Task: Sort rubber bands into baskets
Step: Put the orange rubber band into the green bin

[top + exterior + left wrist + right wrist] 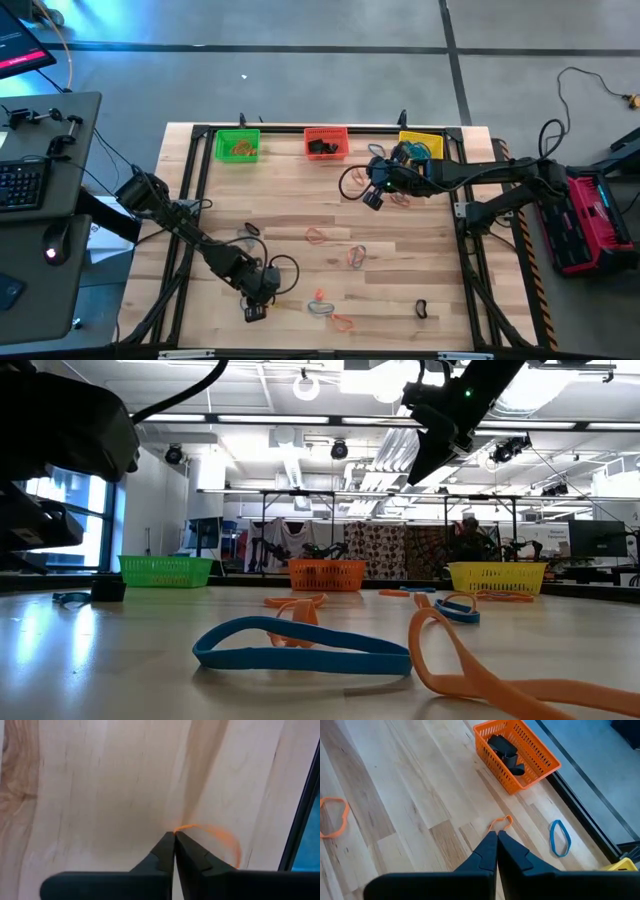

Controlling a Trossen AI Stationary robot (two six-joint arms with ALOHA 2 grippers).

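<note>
High view: left pincer (pixel 256 312) low at the table's (pixel 300 215) near edge; right pincer (pixel 374 198) up beside the yellow basket (pixel 421 146).

Left wrist view: tips pressed together on an orange band (pixel 220 837). The thin loop could slip out when lifted.

Right wrist view: tips together, holding nothing.

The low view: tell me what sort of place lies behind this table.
Probably a robotics lab or workshop. Behind the three baskets, green, orange and yellow, stand more frame tables with dark arms, under an open ceiling with exposed ducts and strip lights.
</note>
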